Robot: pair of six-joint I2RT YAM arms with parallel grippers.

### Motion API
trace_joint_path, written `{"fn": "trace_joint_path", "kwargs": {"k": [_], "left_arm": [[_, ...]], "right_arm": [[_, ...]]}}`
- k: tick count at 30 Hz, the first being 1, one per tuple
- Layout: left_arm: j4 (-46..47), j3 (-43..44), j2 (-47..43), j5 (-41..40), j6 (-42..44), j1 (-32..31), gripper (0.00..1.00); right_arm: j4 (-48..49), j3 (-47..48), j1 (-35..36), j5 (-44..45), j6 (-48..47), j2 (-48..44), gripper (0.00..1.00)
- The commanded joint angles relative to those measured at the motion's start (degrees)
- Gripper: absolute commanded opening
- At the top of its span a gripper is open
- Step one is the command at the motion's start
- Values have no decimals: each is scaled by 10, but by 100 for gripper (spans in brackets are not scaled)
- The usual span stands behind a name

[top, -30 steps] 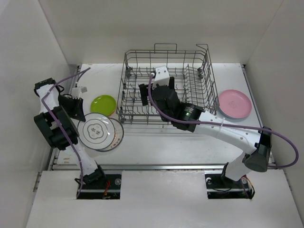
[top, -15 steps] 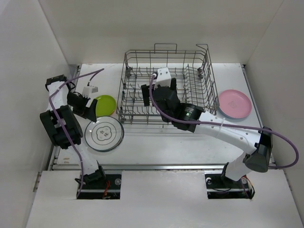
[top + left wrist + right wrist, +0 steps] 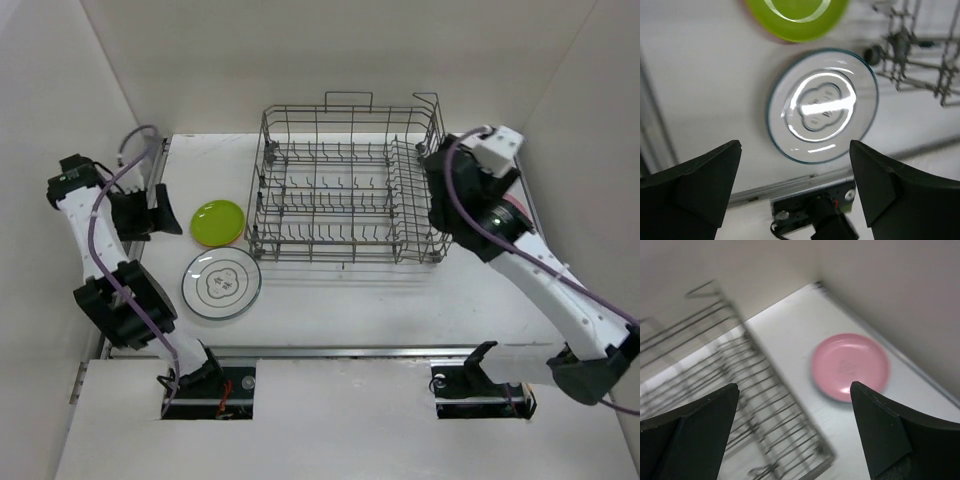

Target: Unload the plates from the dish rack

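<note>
The dish rack [image 3: 345,185] looked empty: a lime plate [image 3: 218,222] and white plate [image 3: 222,284] lay left of it, a pink plate [image 3: 850,367] right. Left gripper [image 3: 795,150] and right gripper [image 3: 795,387] gaped, holding nothing.

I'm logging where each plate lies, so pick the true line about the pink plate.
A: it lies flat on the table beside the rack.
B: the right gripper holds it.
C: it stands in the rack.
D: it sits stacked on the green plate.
A: the right wrist view shows the pink plate lying flat on the table, next to the rack, with the right gripper open and apart from it.
</note>
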Motion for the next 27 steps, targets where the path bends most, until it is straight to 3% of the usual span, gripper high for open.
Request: {"fn": "trace_joint_path", "kwargs": {"k": [1,5,9,15,27], "left_arm": [[113,-9,-69,-117,-210,29,90],[172,-56,-95,-254,-243,37,95],[185,-69,-108,-316,-260,37,98],[192,-74,-127,-287,-266,37,98],[192,-74,-127,-236,-278,37,98]], "right_arm": [[-115,-29,-38,148,67,-71,99],[-128,-68,-62,207,67,-169,100],[-134,-81,-62,210,50,-260,100],[-126,-67,-62,107,-63,-316,100],[-147,-59,-62,10,-63,-333,100]]}}
